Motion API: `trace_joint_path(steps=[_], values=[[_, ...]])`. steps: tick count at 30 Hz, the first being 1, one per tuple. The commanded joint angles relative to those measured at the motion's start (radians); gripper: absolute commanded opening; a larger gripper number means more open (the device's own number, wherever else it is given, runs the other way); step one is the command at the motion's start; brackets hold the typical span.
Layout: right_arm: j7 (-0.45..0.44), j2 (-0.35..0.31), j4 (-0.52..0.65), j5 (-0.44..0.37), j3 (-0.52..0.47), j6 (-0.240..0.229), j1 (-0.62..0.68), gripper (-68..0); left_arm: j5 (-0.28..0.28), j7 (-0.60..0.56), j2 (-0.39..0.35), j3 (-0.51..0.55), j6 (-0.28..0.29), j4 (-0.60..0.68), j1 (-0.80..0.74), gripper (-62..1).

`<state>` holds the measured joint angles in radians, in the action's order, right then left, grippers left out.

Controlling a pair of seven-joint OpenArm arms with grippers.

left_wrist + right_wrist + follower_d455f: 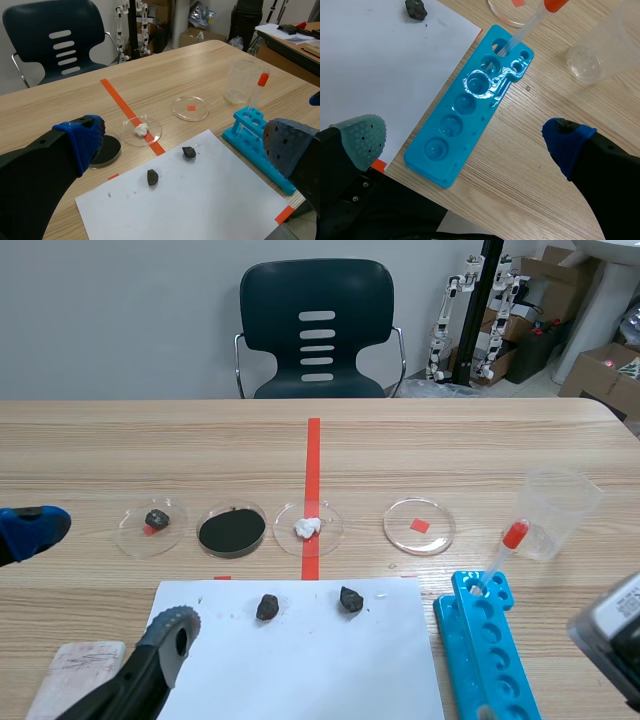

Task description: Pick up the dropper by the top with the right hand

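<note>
The dropper (pixel 529 26), a clear tube with an orange-red bulb on top, stands in the hole at the far end of the blue rack (pixel 451 134) and leans toward the clear plastic beaker (pixel 560 512) just beyond that end. The right gripper (pixel 464 142) is wide open with nothing between its fingers. It is over the rack's near end, one pad above the edge of the white paper sheet (pixel 300 660) and the other above bare table (pixel 480 455). The dropper's bulb lies ahead of it, well apart from both pads. The left gripper (pixel 185 145) is also spread open and holds nothing, low at the near left of the table. Four clear petri dishes sit in a row across the table's middle. The left dish (pixel 150 528) holds a dark stone with a red bit beside it, and the next dish (pixel 232 530) is filled with black powder. The third dish (pixel 309 527), on the red tape line, holds a white lump. The right dish (pixel 419 526) shows a small red square; whether it is inside or under the dish cannot be told. Two dark stones (pixel 267 607) lie apart on the sheet's far part.
</note>
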<state>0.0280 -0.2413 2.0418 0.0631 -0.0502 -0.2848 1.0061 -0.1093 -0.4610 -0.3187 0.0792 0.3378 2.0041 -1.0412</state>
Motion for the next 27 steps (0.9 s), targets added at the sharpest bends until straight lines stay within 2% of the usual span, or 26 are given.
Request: trace_joint_path(steps=[1,27], values=[[-0.015,-0.008,0.012,-0.003,-0.003,0.003,-0.006,0.4,-0.006,-0.013,0.002,-0.002,0.002,0.006,-0.003,1.4],[-0.031,-0.008,0.012,-0.003,-0.003,0.004,-0.006,0.4,-0.006,-0.013,0.002,-0.002,0.002,0.006,-0.003,1.4]])
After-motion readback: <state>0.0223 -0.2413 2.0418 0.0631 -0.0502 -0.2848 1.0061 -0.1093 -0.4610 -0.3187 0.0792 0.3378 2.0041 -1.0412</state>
